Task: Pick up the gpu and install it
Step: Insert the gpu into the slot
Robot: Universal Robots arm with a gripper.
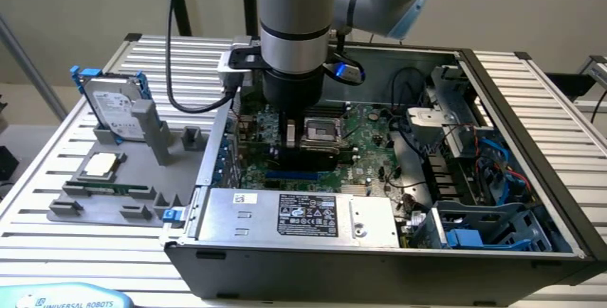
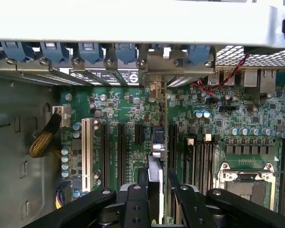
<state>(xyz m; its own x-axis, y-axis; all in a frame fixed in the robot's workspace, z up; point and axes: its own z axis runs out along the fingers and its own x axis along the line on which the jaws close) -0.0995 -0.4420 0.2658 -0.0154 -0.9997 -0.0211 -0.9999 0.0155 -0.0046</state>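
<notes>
My gripper (image 1: 301, 146) is lowered into the open computer case (image 1: 531, 151), just over the green motherboard (image 1: 365, 126). In the wrist view the gpu (image 2: 157, 142) is seen edge-on as a thin card running from between the black fingers (image 2: 141, 192) towards the case's rear slot covers. The gripper (image 2: 157, 194) is shut on it. The card stands upright over the row of long black expansion slots (image 2: 121, 147), in line with one beside the memory sockets; whether it touches the slot I cannot tell. In the exterior view its black face (image 1: 313, 157) shows below the wrist.
A silver power supply (image 1: 298, 215) lies along the case's near side, and a blue drive cage (image 1: 484, 226) and cables sit at the exterior view's right. The CPU socket (image 2: 247, 183) is beside the card. Outside, a grey fixture (image 1: 104, 198) holds a hard drive with blue brackets (image 1: 119, 112).
</notes>
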